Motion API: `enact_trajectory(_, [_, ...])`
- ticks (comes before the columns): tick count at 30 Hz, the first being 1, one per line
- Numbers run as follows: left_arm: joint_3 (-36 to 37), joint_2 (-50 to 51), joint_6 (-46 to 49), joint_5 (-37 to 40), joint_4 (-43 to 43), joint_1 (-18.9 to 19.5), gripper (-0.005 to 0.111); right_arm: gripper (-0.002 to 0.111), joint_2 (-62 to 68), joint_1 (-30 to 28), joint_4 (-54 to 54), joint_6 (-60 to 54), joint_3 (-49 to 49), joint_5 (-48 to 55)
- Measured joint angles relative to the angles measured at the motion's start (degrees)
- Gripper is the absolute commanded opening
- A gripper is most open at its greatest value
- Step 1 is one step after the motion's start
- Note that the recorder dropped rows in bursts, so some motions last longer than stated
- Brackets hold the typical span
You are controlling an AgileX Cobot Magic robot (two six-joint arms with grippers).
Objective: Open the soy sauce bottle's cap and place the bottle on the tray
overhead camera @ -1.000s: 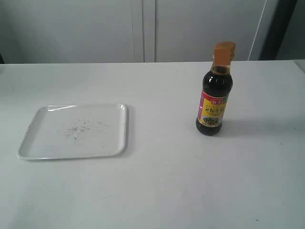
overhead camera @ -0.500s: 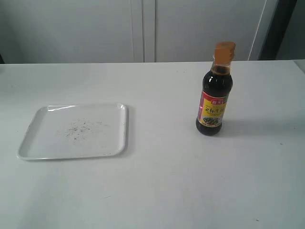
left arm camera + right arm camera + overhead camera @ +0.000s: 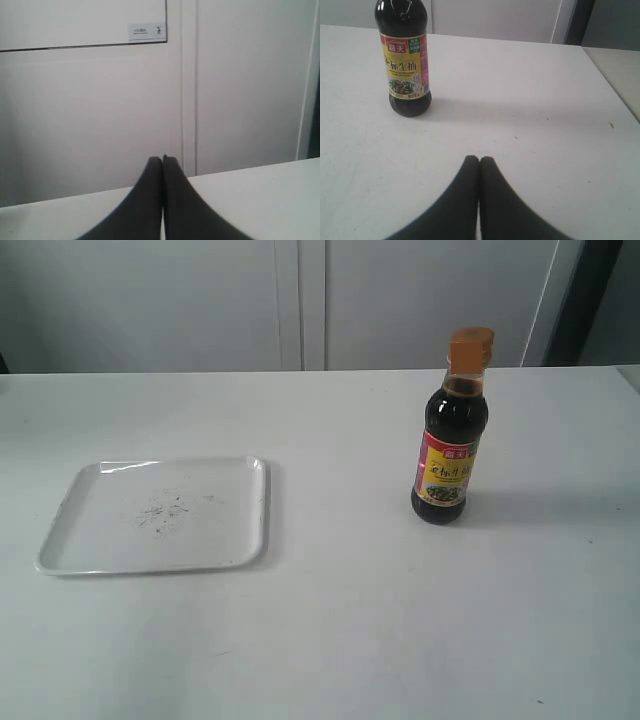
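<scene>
The soy sauce bottle [image 3: 450,445] stands upright on the white table, right of centre, dark liquid inside and a red, yellow and green label facing forward. Its orange-brown cap [image 3: 470,348] sits closed on the neck. The white tray [image 3: 60,540] lies flat at the left, with faint specks in its middle and nothing on it. Neither arm shows in the exterior view. My right gripper [image 3: 479,159] is shut on nothing, low over the table, with the bottle [image 3: 405,65] some way ahead of it. My left gripper [image 3: 162,159] is shut on nothing, facing the back wall.
Pale cabinet panels [image 3: 300,300] run behind the table's far edge. In the right wrist view the table's far edge [image 3: 612,95] runs behind the bottle. A small label [image 3: 146,31] is stuck on the wall.
</scene>
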Motion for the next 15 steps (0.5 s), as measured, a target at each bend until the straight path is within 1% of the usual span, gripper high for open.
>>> enact_trajectory(2, [-2.47,5.56,-3.91,-5.0,4.66,0.0,0.0,0.0,0.0,0.0,0.0,0.0,0.0,0.0])
enact_trajectory(6, [-6.96,14.98,-9.02,-11.17,12.56,0.0,0.0,0.0,0.0,0.0,0.0,0.0,0.0,0.0])
enact_trajectory(9, [-8.07,18.29,-9.45,-14.52,14.0,0.0,0.0,0.0,0.0,0.0,0.0,0.0,0.0,0.0])
enact_trajectory(11, [-8.84,20.19,-9.58,-15.39,14.65,-0.46,0.0,0.0,0.0,0.0,0.0,0.0,0.0,0.0])
enact_trajectory(15, [-10.87,23.62,-9.58,-15.8,15.97,-3.52,0.0,0.0,0.0,0.0,0.0,0.0,0.0,0.0])
